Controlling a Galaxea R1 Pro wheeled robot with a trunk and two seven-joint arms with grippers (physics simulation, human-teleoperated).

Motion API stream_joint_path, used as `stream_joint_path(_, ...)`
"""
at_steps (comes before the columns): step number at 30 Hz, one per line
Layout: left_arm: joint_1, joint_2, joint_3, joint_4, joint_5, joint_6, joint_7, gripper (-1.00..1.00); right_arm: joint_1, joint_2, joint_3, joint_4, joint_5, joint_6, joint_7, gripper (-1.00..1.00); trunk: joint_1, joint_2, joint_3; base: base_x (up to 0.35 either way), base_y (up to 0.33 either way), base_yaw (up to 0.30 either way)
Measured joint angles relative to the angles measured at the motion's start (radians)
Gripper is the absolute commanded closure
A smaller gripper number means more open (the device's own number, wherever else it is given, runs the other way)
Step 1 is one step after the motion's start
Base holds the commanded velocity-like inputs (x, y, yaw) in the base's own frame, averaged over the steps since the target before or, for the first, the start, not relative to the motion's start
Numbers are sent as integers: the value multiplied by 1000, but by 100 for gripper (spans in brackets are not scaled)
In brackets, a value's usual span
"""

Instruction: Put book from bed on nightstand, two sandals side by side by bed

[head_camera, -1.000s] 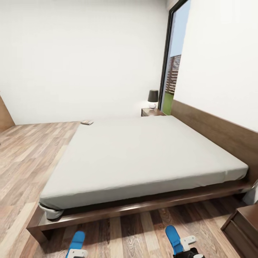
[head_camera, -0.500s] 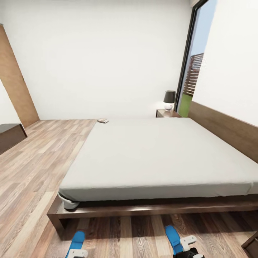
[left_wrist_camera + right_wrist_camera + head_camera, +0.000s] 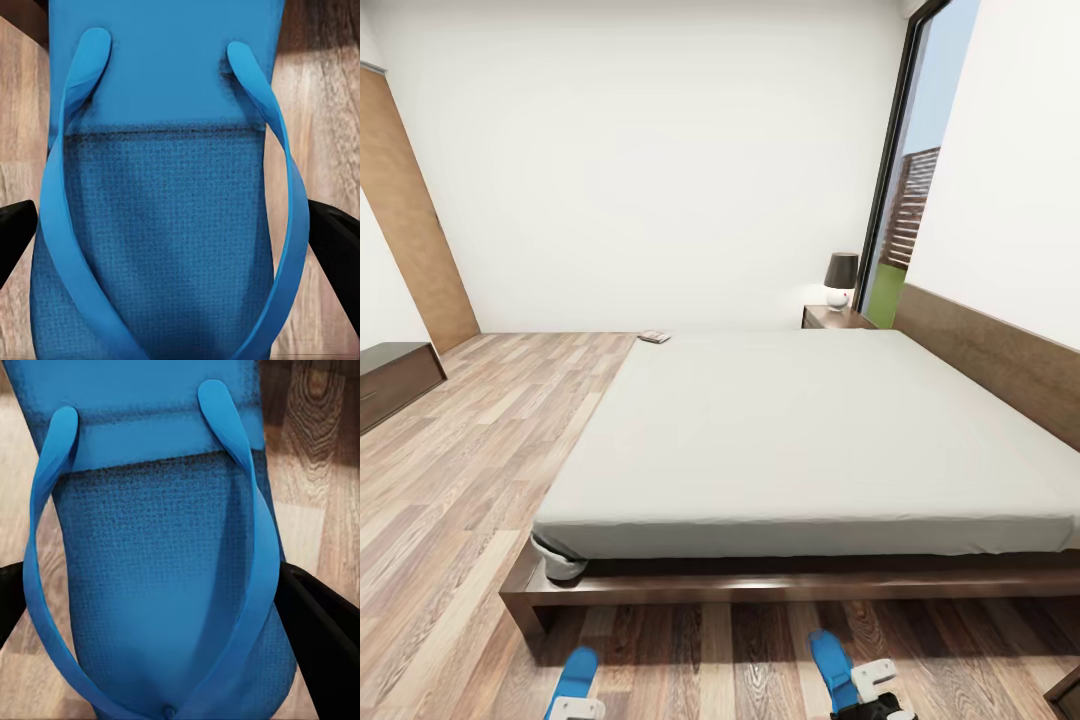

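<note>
Bedroom: white walls, light brown wood-plank floor [image 3: 470,480] with visible grain; a tall dark-framed window [image 3: 905,200] at the far right shows slatted fence and grass; a wooden door [image 3: 415,240] stands at the left.
Bed [image 3: 800,440]: large, low, dark brown platform frame with a long headboard [image 3: 1000,360] along the right wall; plain pale grey mattress, smooth and flat, one near corner of the sheet bunched over the frame edge.
Open floor: a broad strip of planks runs along the bed's left side to the far wall; a narrower strip lies between the bed's near edge and the robot.
Low dark cabinet [image 3: 395,380]: at the left edge, well apart from the bed.
Nightstand [image 3: 838,318]: dark brown, at the bed's far right corner, carrying a dark-shaded, white-based lamp [image 3: 841,278].
Book [image 3: 654,337]: small and thin, lying at the mattress's far left corner.
Left sandal [image 3: 169,195]: bright blue, woven-textured sole, thin straps; gripped in the left gripper [image 3: 574,706], dark fingers at both sides.
Right sandal [image 3: 161,562]: same kind, clamped in the right gripper [image 3: 868,700] above the planks.
</note>
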Motion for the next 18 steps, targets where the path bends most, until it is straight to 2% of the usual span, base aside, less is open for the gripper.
stream_joint_path(3, -2, -1, 1, 2, 1, 38, -2, 100, 0, 17, -2, -6, 0, 0, -2, 100, 0, 0, 0, 0, 0, 0)
stream_joint_path(5, -8, -3, -1, 0, 4, 117, -4, 100, 0, 60, -3, -13, 0, 7, -29, 100, 0, 0, 0, 0, 0, 0)
stream_joint_path(6, -10, -5, -1, -2, 3, 138, -4, 100, 0, 72, -6, -14, 1, 9, -49, 100, 0, 0, 0, 0, 0, 0)
stream_joint_path(9, -26, -23, -3, -5, 3, 231, -5, 100, 0, 122, -8, -16, 0, 27, -186, 100, 0, 0, 0, 0, 0, 0)
stream_joint_path(11, -36, -36, -4, -4, 2, 264, -5, 100, 0, 141, -9, -16, 0, 38, -232, 100, 0, 0, 0, 0, 0, 0)
stream_joint_path(14, -42, -44, -3, -2, 1, 275, -5, 100, 0, 149, -10, -10, -1, 46, -255, 100, 0, 0, 0, 0, 0, 0)
stream_joint_path(18, -45, -45, -3, -1, 4, 219, -10, 100, 0, 147, -12, -3, -1, 48, -224, 100, 0, 0, 0, 0, 0, 0)
